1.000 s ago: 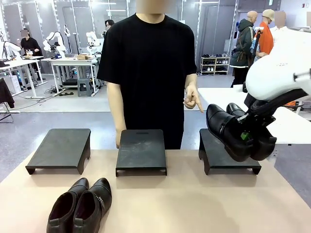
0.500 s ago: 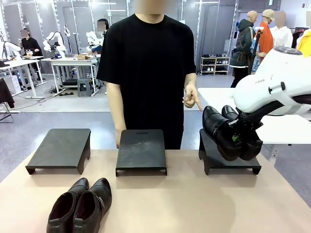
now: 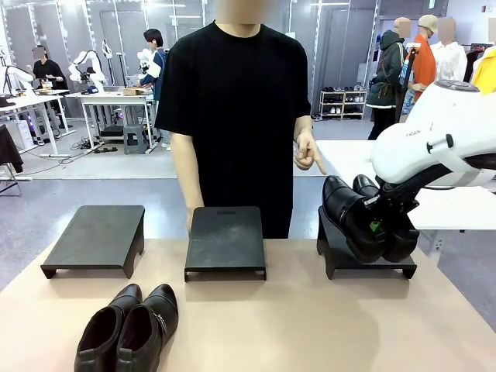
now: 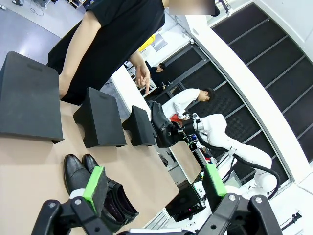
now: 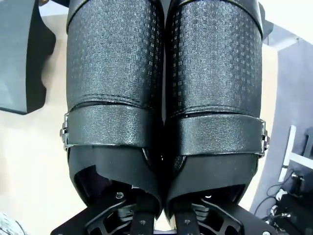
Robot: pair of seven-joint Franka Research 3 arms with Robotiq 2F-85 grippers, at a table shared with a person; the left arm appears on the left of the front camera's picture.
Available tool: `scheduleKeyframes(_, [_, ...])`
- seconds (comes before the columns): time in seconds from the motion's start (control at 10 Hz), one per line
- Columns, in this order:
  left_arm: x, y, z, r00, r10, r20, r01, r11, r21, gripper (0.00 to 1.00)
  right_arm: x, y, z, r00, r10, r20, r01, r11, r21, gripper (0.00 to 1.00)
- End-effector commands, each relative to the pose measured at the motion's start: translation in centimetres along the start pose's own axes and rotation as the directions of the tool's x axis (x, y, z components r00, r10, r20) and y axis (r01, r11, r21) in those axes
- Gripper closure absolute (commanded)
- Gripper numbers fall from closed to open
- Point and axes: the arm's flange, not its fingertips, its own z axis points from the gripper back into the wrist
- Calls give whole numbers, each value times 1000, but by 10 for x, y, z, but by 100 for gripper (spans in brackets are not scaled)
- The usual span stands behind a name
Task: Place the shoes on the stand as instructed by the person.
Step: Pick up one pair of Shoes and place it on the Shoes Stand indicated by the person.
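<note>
Placing step: a pair of glossy black leather dress shoes [image 3: 353, 213] hangs tilted, low over the right-hand flat black stand [image 3: 364, 268].

From left: the left end effector [image 4: 155, 182] is spread and holds nothing. A second pair of black dress shoes [image 3: 128, 329] sits on the tan surface [image 3: 310, 325], in front of the left black stand [image 3: 97, 236] and beside the middle black stand [image 3: 225, 236]. The person in a black T-shirt [image 3: 236, 116] points a hand [image 3: 308, 155] down toward the right-hand stand. The right end effector [image 3: 378, 225] pinches the carried pair's inner walls together. Whether the shoes touch the stand cannot be told. The next move likely calls for levelling the soles, settling them on the stand, then letting go.
</note>
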Motion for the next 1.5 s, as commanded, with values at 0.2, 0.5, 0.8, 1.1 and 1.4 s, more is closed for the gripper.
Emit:
scheduleKeyframes(0.2, [0, 0, 1, 1000, -15, -3, 15, 1000, -12, 0, 31, -5, -21, 997, -50, 59, 53, 997, -50, 92])
scheduleKeyframes(0.5, [0, 0, 1, 1000, -15, -3, 15, 1000, -12, 0, 46, -10, -32, 995, -85, 53, 89, 994, -63, 92])
scheduleKeyframes(0.8, [0, 0, 1, 1000, -15, -3, 15, 1000, -12, 0, 52, -9, -42, 993, -108, 46, 111, 992, -66, 92])
scheduleKeyframes(1.1, [0, 0, 1, 1000, -15, -3, 15, 1000, -12, 0, 64, -11, -53, 991, -121, 64, 126, 989, -73, 92])
scheduleKeyframes(1.4, [0, 0, 1, 1000, -15, -3, 15, 1000, -12, 0, 66, -15, -59, 988, -149, 48, 152, 987, -60, 92])
